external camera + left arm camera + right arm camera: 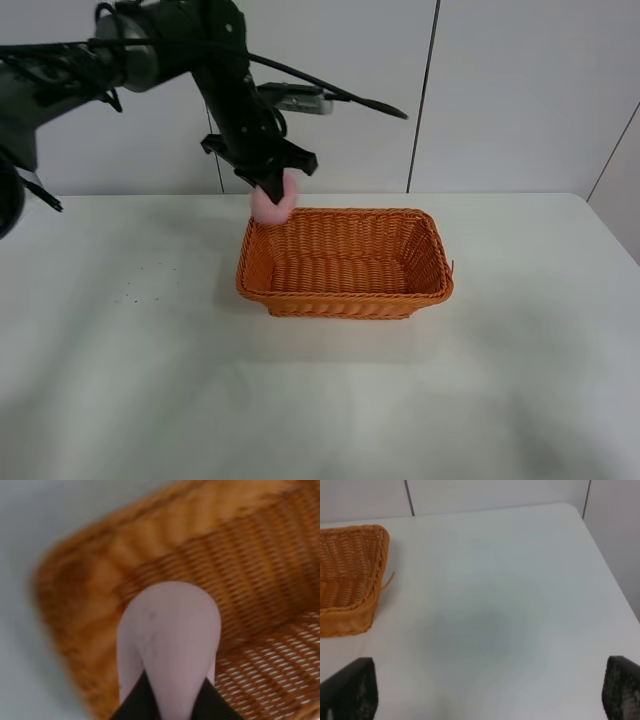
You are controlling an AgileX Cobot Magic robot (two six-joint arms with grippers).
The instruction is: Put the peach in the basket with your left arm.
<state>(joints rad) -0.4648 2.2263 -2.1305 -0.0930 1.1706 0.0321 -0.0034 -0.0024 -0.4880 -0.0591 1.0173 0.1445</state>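
Observation:
The pale-pink peach [272,204] is held in my left gripper [271,193], above the far-left corner of the orange woven basket [345,297]. In the left wrist view the peach [170,635] fills the middle, clamped between two black fingers [137,702], with the basket's corner rim [75,580] and inside wall just beyond it. The basket holds nothing that I can see. My right gripper [487,690] is open and empty over the white table, its fingertips [350,690] far apart; the basket's end [350,575] lies off to one side of it.
The white table [150,350] spreads around the basket. A grey panelled wall [520,90] stands behind the table. The left arm [150,50] reaches in from the upper left with trailing cables.

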